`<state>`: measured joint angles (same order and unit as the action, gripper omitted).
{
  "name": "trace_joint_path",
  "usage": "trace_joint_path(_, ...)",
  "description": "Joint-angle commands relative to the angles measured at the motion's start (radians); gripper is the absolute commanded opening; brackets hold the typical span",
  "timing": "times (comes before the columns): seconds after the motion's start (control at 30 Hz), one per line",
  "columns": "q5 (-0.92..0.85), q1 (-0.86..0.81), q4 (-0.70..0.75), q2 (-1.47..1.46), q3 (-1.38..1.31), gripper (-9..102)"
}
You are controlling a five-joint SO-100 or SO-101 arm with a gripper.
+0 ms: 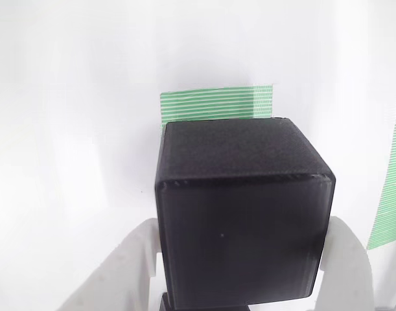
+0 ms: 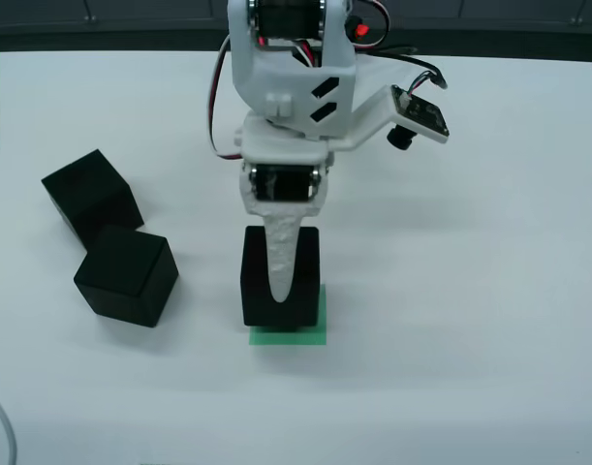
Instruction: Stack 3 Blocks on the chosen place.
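Clamped between the white gripper's [image 2: 280,291] fingers: one black block [image 2: 305,281], directly over the green striped patch [image 2: 290,336]. Left of the gripper in the front view, two more blocks [image 2: 109,237], touching each other.

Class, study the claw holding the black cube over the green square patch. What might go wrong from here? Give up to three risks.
1. The held cube looks offset toward the left of the green patch in the front view, so it may land partly off it.
2. The white claw grips the cube between both fingers; opening unevenly could nudge or twist it.
3. The two loose cubes touch each other at left, so picking one may disturb the other.
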<state>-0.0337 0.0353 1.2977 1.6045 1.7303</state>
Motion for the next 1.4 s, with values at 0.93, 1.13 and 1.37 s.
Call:
trace_joint_path(0.93, -0.006, 0.005, -0.04, -0.08, -0.064, 37)
trace_joint_path(1.13, -0.008, 0.012, -0.038, -0.075, -0.051, 37)
trace_joint_path(1.37, -0.008, 0.002, -0.035, -0.057, -0.049, 37)
